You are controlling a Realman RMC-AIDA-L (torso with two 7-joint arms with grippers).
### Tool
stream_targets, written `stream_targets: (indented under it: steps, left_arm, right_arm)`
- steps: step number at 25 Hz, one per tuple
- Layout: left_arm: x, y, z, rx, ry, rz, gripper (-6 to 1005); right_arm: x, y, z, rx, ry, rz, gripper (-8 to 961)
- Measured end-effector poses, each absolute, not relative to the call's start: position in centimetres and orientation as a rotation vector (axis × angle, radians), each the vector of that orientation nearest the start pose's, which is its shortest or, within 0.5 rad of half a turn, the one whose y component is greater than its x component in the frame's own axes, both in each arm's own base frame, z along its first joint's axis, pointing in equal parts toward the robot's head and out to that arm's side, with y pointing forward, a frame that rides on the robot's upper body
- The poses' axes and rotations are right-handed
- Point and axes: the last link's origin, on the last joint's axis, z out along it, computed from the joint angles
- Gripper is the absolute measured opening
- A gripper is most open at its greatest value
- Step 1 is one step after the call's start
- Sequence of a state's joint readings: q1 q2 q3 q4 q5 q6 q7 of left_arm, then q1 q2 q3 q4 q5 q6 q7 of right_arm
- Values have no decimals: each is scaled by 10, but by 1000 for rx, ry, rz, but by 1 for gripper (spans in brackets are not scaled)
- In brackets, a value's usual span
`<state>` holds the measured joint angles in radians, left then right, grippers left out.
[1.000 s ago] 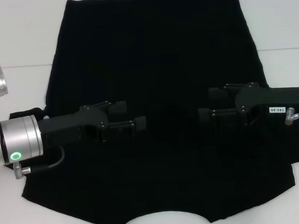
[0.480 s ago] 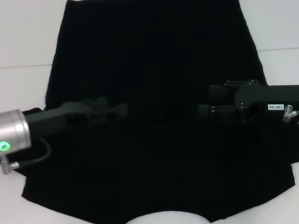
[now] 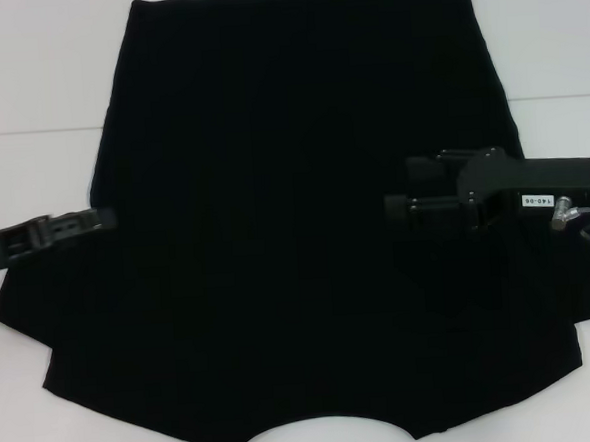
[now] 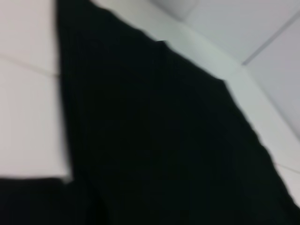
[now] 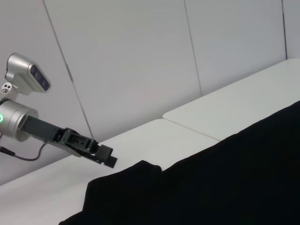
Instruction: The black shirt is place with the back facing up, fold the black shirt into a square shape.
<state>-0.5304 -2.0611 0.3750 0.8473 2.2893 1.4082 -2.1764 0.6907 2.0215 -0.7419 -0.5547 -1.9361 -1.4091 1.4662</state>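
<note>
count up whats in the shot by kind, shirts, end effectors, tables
black shirt: 1
end effectors: 2, the left end effector at the shirt's left edge, the right end effector over its right half
white tables: 2
total: 5

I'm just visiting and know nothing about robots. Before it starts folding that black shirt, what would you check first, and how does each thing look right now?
1. Shirt lies spread out flat: ok. The black shirt covers the white tables with no big bunches.
2. Nothing folded yet: ok, it is still fully open.
3. Left gripper at the shirt's side edge: ok, it sits by the left edge, seen from the head camera.
4. Right gripper position: not ok for an edge grasp, it hangs over the shirt's middle right part, inside the edge.
5. Grippers holding cloth: no, both are open and empty.
6. Lettering side facing down: ok, no lettering visible.
</note>
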Motion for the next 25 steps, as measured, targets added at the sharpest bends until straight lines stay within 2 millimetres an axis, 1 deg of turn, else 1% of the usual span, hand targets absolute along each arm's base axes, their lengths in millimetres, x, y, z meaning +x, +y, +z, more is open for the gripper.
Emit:
stream_targets:
  steps: [3,8,13,14,19,25]
  left_arm:
    - [-331,343,82,-1989,-1637,-583,907]
    - [-341,332,92,-1952,-1689,-532,907]
    - [-350,324,95,-1923,-1733,-469,908]
    - [-357,320,95,-1889,-1774,-412,908]
    - [-364,317,94,-1845,-1815,-364,908]
    - [-367,322,88,-1812,-1834,-324,908]
  right_arm:
    - [223,385,1,-2705,629,676,824]
    - [219,388,0,-2714,614,665,824]
    - [217,391,2,-2712,604,659,824]
    - [217,391,2,-2711,604,659,824]
    - [217,393,4,-2702,603,660,824]
    - [217,394,5,-2695,603,665,824]
